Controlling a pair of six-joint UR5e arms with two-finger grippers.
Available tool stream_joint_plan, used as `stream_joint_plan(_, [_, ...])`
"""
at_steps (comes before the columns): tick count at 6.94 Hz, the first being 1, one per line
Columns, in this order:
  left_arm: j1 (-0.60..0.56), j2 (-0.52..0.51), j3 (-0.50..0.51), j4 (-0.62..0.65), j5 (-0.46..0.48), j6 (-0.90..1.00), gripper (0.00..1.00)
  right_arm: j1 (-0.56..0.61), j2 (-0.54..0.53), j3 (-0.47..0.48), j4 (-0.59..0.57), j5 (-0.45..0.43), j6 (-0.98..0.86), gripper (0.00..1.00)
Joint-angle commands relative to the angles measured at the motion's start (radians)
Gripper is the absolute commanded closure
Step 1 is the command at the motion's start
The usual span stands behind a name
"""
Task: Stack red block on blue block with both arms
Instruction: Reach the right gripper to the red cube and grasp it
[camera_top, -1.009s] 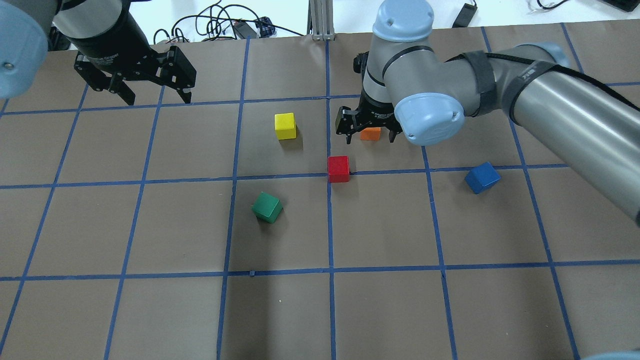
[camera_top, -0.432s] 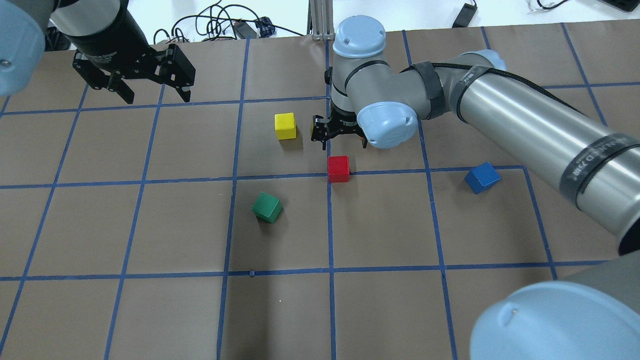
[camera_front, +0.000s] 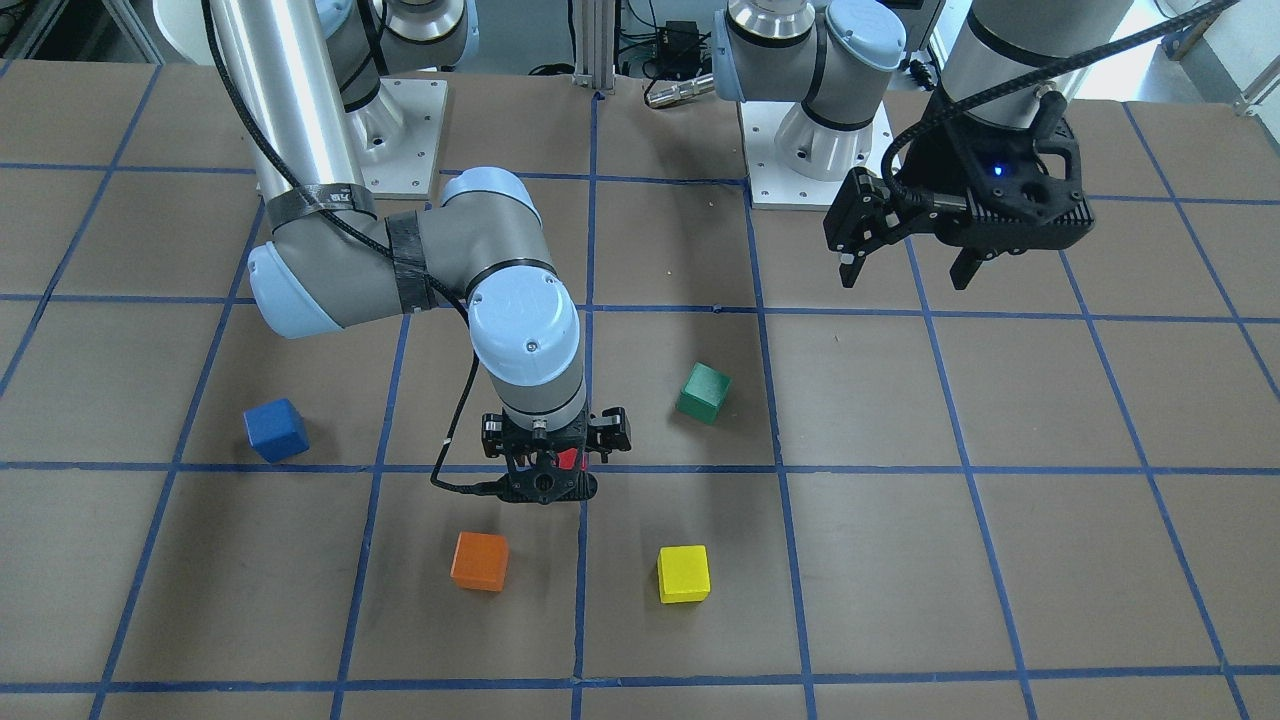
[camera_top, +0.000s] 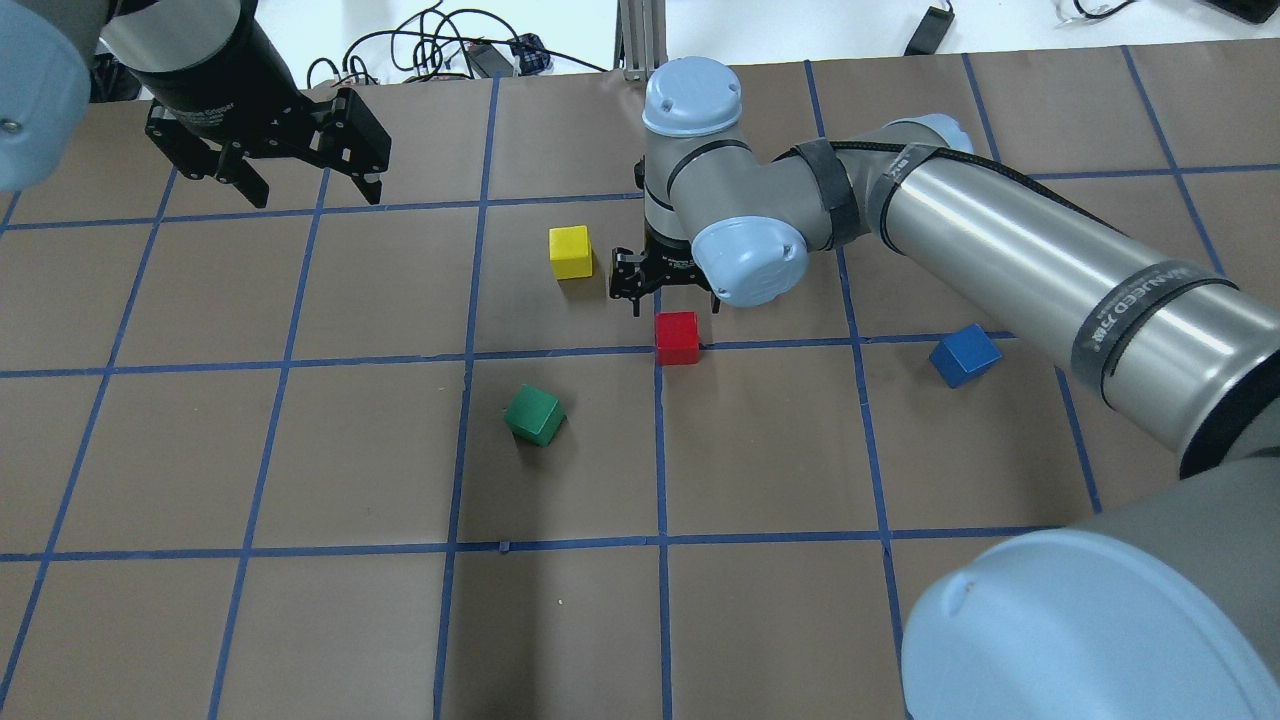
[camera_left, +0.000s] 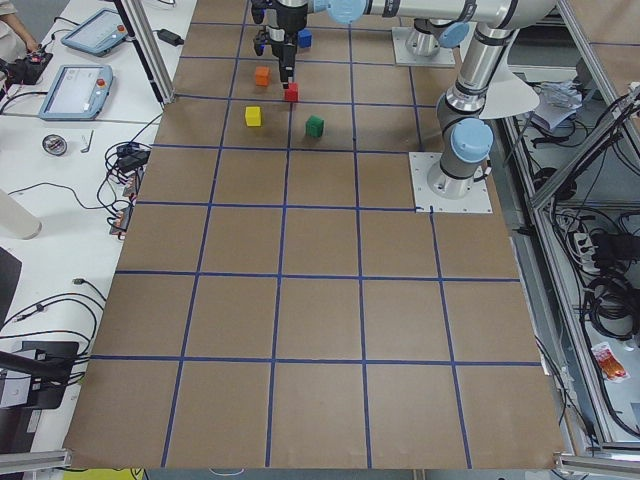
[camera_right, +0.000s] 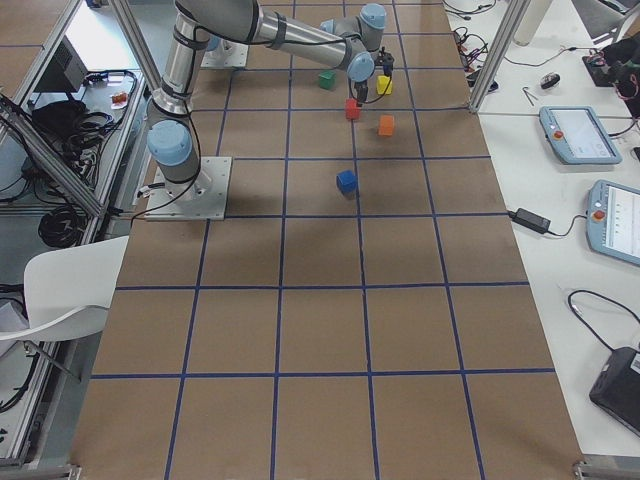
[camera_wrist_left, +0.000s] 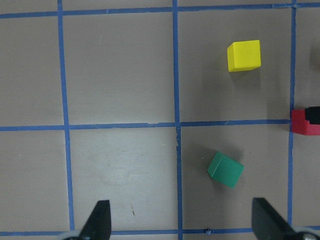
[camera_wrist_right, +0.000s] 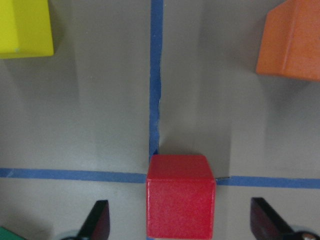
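The red block sits on a blue tape crossing near the table's middle. My right gripper hangs open just over it. In the right wrist view the red block lies centred between the two fingertips, which do not touch it. In the front view the right gripper hides most of the red block. The blue block lies apart, toward the robot's right, under the right forearm; it also shows in the front view. My left gripper is open and empty, high at the far left.
A yellow block lies just left of the right gripper. A green block is tilted, nearer the robot. An orange block lies beyond the red block, hidden by the right wrist in the overhead view. Cables lie past the table's far edge.
My right gripper has moved left from over the orange block to over the red block, staying open. The left gripper and all blocks have not moved.
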Motion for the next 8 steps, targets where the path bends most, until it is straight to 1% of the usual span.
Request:
stream_joint_plan(1, [-0.004, 0.001, 0.000, 0.000, 0.000, 0.000, 0.00, 0.001, 0.031, 0.001, -0.002, 0.001, 0.000, 0.00])
stream_joint_plan(3, [-0.004, 0.002, 0.000, 0.000, 0.001, -0.002, 0.00, -0.002, 0.048, 0.003, -0.005, 0.001, 0.005, 0.00])
stream_joint_plan(4, [-0.004, 0.002, -0.002, 0.000, 0.003, -0.002, 0.00, 0.001, 0.055, 0.007, -0.005, 0.000, 0.017, 0.12])
stream_joint_plan(5, [-0.004, 0.004, 0.000, 0.000, 0.003, -0.002, 0.00, 0.001, 0.055, 0.007, -0.007, 0.003, 0.035, 0.63])
stream_joint_plan(6, [-0.004, 0.001, -0.002, 0.000, 0.002, -0.006, 0.00, -0.002, 0.052, 0.006, -0.008, -0.005, 0.040, 0.88])
stream_joint_plan(7, [-0.004, 0.002, -0.002, 0.000, 0.002, -0.006, 0.00, -0.002, 0.051, 0.003, -0.007, -0.008, 0.034, 1.00])
stream_joint_plan(8, [-0.004, 0.002, -0.003, 0.000, 0.002, -0.006, 0.00, -0.004, 0.040, -0.003, -0.001, -0.016, 0.035, 1.00])
